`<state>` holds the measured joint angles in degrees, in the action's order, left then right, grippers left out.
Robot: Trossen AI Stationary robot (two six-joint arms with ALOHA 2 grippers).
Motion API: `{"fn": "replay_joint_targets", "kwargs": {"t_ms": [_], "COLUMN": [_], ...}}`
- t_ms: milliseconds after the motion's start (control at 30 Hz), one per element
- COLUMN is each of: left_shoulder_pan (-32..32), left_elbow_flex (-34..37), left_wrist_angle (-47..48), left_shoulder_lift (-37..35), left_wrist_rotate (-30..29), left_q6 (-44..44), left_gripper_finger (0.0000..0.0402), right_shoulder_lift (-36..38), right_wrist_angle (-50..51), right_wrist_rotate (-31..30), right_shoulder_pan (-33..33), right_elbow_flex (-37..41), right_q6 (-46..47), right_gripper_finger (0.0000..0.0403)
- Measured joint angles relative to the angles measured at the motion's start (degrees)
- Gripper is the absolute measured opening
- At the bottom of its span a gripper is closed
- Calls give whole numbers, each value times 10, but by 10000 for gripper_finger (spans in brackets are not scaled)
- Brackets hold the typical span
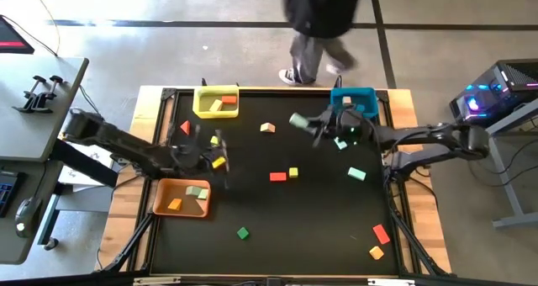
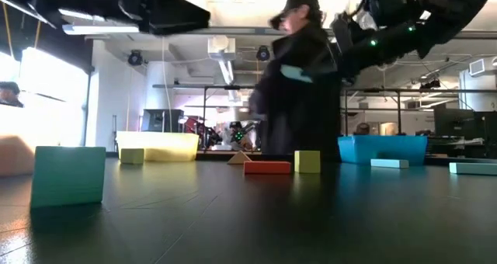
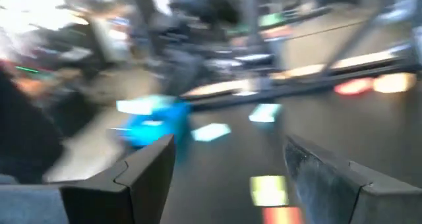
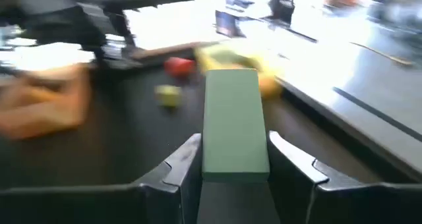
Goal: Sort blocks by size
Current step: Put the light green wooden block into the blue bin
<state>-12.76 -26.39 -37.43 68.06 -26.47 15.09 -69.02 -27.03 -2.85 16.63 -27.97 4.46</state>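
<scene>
Now the right gripper (image 4: 227, 159) pinches a long mint-green solid block (image 4: 230, 122) by its flat sides, aloft near the blue bin (image 1: 353, 99); stiff, light, probably slick. Left gripper (image 3: 227, 178) gapes, empty.

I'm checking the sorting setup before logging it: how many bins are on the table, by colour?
Yellow bin: 1
Blue bin: 1
Orange bin: 1
Total: 3

text: none legible | labels: none | signs: none | numbers: none
</scene>
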Motion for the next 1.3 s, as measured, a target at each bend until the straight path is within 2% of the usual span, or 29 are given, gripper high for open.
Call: {"fn": "replay_joint_targets", "kwargs": {"t_ms": [33, 100, 233, 333, 500, 667, 867, 1000, 1300], "left_shoulder_pan": [-2, -6, -23, -36, -52, -66, -79, -81, -81], "left_elbow_flex": [0, 0, 0, 0, 0, -1, -33, -49, -56], "left_wrist_angle": [12, 29, 57, 70, 57, 7, -16, -14, -10], "left_shoulder_lift": [-20, -45, -50, -26, 30, 99, 167, 187, 193], "left_wrist_rotate": [-27, -42, -34, -5, 8, 2, -58, -78, -117], "left_q6": [28, 96, 238, 325, 375, 423, 483, 491, 486], "left_gripper_finger": [268, 268, 268, 268, 268, 268, 263, 228, 107], "right_shoulder_lift": [-15, -52, -144, -212, -303, -359, -388, -389, -389], "right_wrist_angle": [-26, -80, -157, -189, -195, -193, -178, -160, -139], "right_wrist_rotate": [12, 37, 92, 150, 222, 274, 299, 302, 304], "right_shoulder_pan": [-16, -45, -91, -112, -128, -130, -129, -129, -129], "right_elbow_flex": [0, -6, -31, -62, -128, -195, -248, -261, -266], "right_q6": [-1, -3, -3, -4, -4, 10, 11, 10, 10], "right_gripper_finger": [133, 133, 133, 133, 133, 133, 134, 134, 134]}}
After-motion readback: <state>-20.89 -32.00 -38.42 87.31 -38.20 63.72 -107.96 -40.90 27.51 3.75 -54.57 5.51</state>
